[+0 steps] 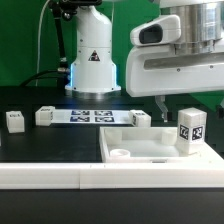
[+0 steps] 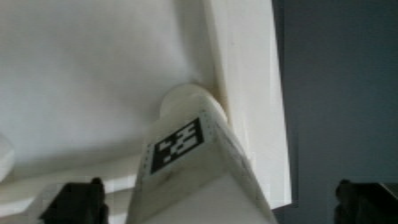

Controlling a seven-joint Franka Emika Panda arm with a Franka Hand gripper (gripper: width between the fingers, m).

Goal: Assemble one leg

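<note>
Ext view: leg stands upright on the flat white panel, at its end toward the exterior view's right, tag face to cam. Round socket sits in the panel toward the exterior view's left, well apart from the leg. Two dark fingers hang under the arm's white hand, one on each side of the leg, apart from it. Marker board lies behind the panel, small white block at far left, long border bar along the front.

Wrist view: gripper jaws are spread wide, nothing grasped. Both dark fingertips are clear of the leg, which shows between them from above. Leg sits right by the panel edge, dark table beyond it. Ext view shows the jaw gap too, wrist can't show the other parts.

Labels: leg tag is a b/w square pattern, no letters. Marker board tags are the same sort. Triangle sticker on the robot base, symbol too small to read.
</note>
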